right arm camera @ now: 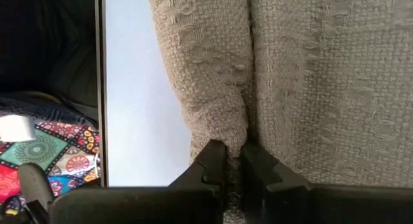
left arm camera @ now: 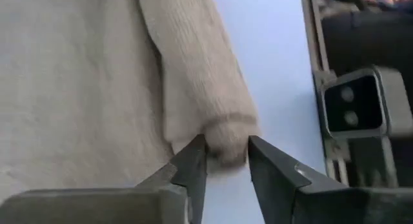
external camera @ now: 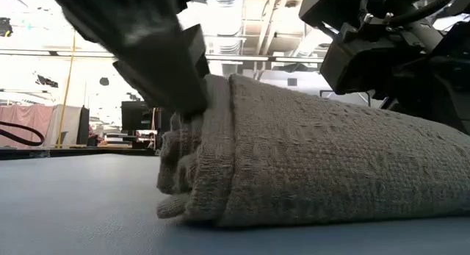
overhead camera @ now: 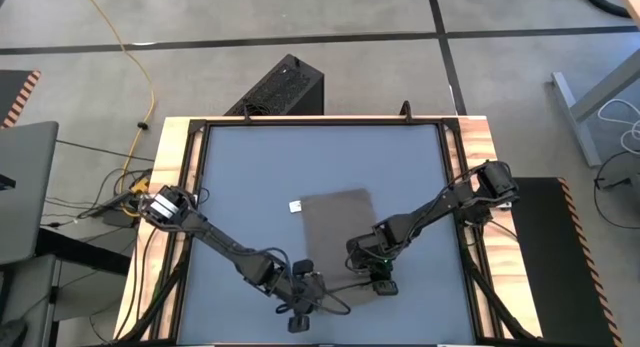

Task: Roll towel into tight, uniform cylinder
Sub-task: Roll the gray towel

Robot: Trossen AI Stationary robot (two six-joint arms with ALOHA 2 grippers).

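Note:
The taupe towel lies on the blue-grey tabletop, its far part flat and its small white tag at the far left corner. Its near part is rolled into a thick roll that lies on the table along the near side. My left gripper is at the roll's left end and is partly open. My right gripper is at the roll's right end and is shut on it. My left gripper is opening its two fingers at the roll's left end, only the end's tip lying between them. The fingers come down at a slant from the near side. The roll lies on the table. My right gripper pinches a bunched fold at the roll's right end, where the roll meets the flat cloth, between its two fingers. Several layers are caught. The roll rests on the table and on the flat part of the towel.
Bare tabletop lies left, right and beyond the towel. The wooden table frame rims the top. The low camera stands at the near edge close to the roll. A black box stands on the floor beyond the far edge.

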